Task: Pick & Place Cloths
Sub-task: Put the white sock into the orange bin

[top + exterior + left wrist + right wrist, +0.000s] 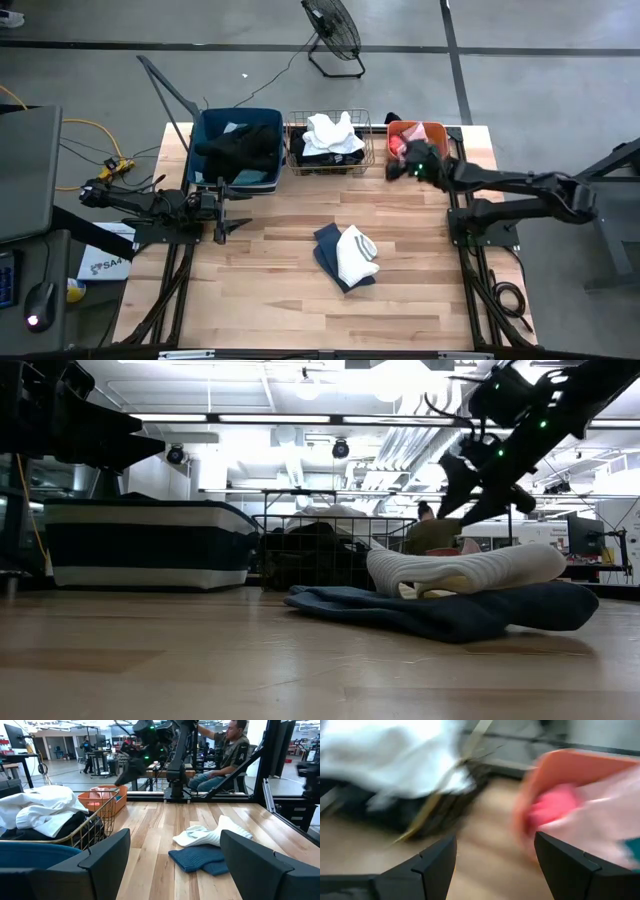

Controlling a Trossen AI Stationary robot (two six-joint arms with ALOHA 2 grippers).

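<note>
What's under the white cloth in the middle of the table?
A slate grey-blue cloth lies under the white cloth, sticking out on the side toward the left arm. The part beneath the white one is covered, so whether anything else hides there cannot be seen.

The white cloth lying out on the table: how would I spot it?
Look at the wooden table, in front of the three containers. On its open middle lies a slate-blue cloth, and the white cloth is draped over it, the only white piece outside the wire basket.
</note>
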